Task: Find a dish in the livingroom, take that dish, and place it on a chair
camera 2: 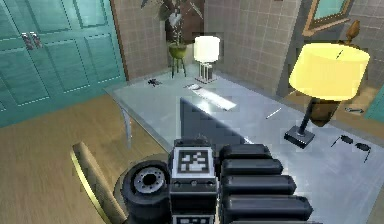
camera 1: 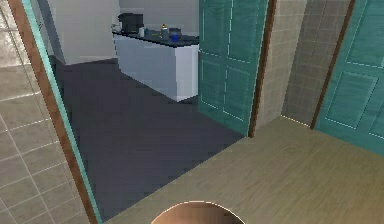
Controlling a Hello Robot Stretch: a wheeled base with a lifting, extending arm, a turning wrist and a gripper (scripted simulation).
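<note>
Gripper (camera 2: 148, 186): dark round body low in the arm side view, just left of the white marker squares. Its fingertips are not readable against the arm, so I cannot tell the jaw state or whether it holds anything.

Just left of the gripper is a tan round dish, seen nearly edge-on. Directly beyond the gripper is a pale glass-topped table on thin legs (camera 2: 160, 108), with a dark upright panel (camera 2: 205, 122) at its near edge. I cannot tell what the panel is.

On the table:
- Beyond and right of the gripper: yellow-shaded lamp on a dark base (camera 2: 326, 76).
- Far beyond it: small white-shaded lamp (camera 2: 207, 50).
- Between them: flat white sheet (camera 2: 218, 99).
- Scattered small dark bits (camera 2: 352, 146), too small to name. None reads clearly as a dish.

Past the table is a green round stand with a plant (camera 2: 177, 52). Far left are teal panelled double doors (camera 2: 50, 55).

In the forward view, a white counter with a dark top (camera 1: 155, 58) stands on dark floor. A teal door (camera 1: 235, 60) is to its right.
</note>
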